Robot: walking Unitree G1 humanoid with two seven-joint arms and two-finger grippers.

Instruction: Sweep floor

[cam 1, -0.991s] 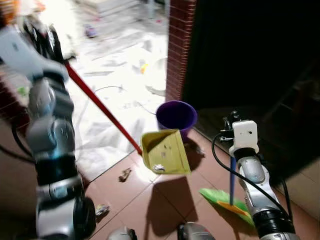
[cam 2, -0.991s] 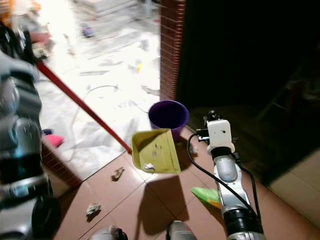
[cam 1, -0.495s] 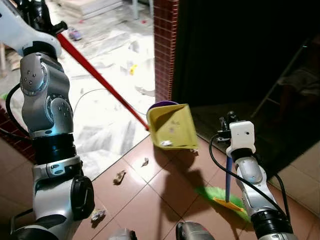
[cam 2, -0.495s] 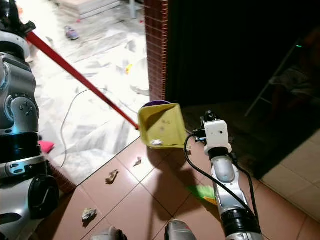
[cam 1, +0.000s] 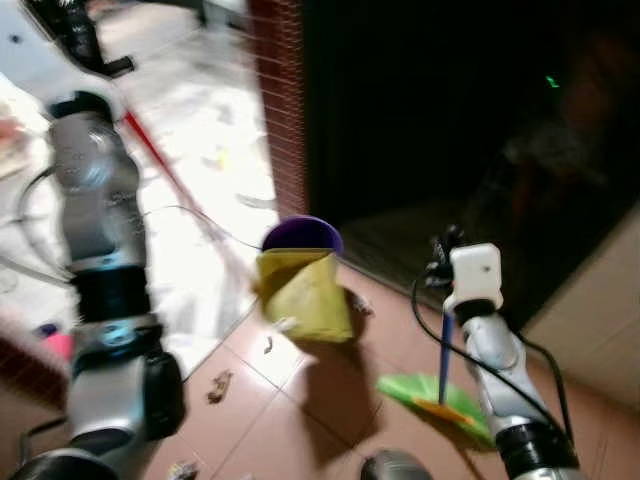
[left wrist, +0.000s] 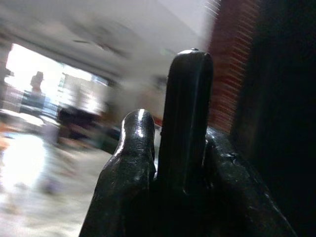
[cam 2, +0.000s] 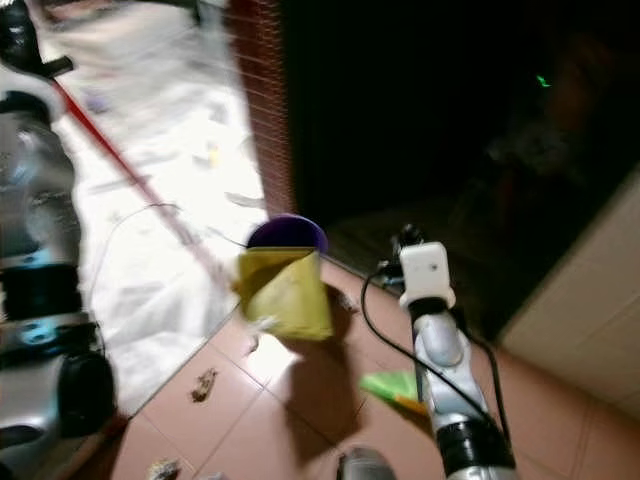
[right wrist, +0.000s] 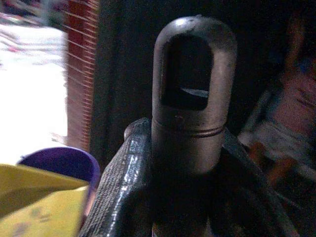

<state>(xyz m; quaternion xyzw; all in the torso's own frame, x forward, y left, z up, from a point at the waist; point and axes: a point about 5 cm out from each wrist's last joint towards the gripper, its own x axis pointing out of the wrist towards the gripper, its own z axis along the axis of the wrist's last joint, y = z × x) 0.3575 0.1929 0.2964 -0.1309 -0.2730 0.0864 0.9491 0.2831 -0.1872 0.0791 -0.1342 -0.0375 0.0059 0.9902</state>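
- Head views blurred.
- Left gripper (left wrist: pixel 168 163) raised high at upper left, fingers (left wrist: pixel 128 168) clamped tight on the dark top end of the red dustpan handle (cam 1: pixel 160 165).
- Handle slopes down from there to the yellow dustpan (cam 1: pixel 300 295), which hangs tilted just in front of the purple bin (cam 1: pixel 302 236), off the floor, casting a shadow on the tiles.
- Bin stands at the foot of the brick pillar (cam 1: pixel 283 110), beside a dark doorway.
- Right gripper (right wrist: pixel 182 163): fingers (right wrist: pixel 121 182) closed around the grey end cap of the blue broom pole (cam 1: pixel 444 355).
- Pole runs down to the green broom head (cam 1: pixel 435 405) resting on the red-brown tile floor (cam 1: pixel 300 430).
- Small debris bits (cam 1: pixel 218 385) on tiles left of the dustpan shadow.
- Dark cable (cam 1: pixel 195 215) lies on the bright marble floor beyond.
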